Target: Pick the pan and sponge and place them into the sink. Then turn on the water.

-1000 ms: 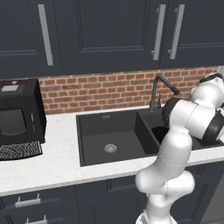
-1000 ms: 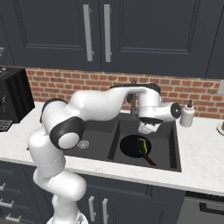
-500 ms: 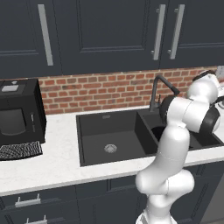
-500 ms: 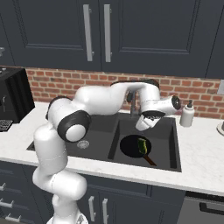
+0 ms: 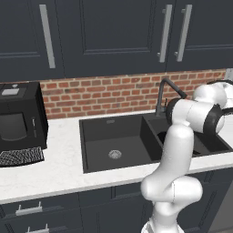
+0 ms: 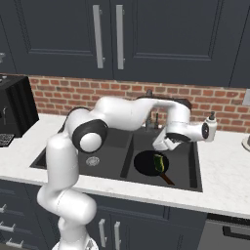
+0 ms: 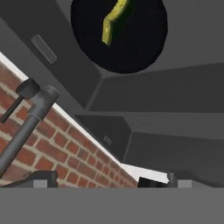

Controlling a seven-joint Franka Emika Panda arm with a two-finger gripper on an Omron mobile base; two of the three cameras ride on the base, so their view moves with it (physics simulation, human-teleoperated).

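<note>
The black pan [image 6: 146, 164] lies in the sink's [image 6: 195, 181] smaller right basin, handle toward the front. The sponge [image 6: 158, 161], green and yellow, rests inside the pan on its edge. In the hand view the pan [image 7: 131, 48] and sponge [image 7: 114, 19] sit at the top. My gripper [image 6: 161, 145] hovers open and empty above the basin's back edge, just in front of the dark faucet [image 6: 156, 118]. The faucet [image 7: 27, 119] stands at the left of the hand view, with my gripper [image 7: 109, 181] apart from it. No water runs from the faucet [image 5: 165, 92].
A white soap dispenser [image 6: 211, 120] stands on the counter right of the sink. The brick wall [image 6: 229, 110] runs close behind the faucet. A black appliance [image 5: 18, 120] sits on the left counter. The wide left basin [image 5: 113, 136] holds nothing but its drain.
The hand has shifted a little right and turned above the right basin, staying open. Pan and sponge have not moved.
</note>
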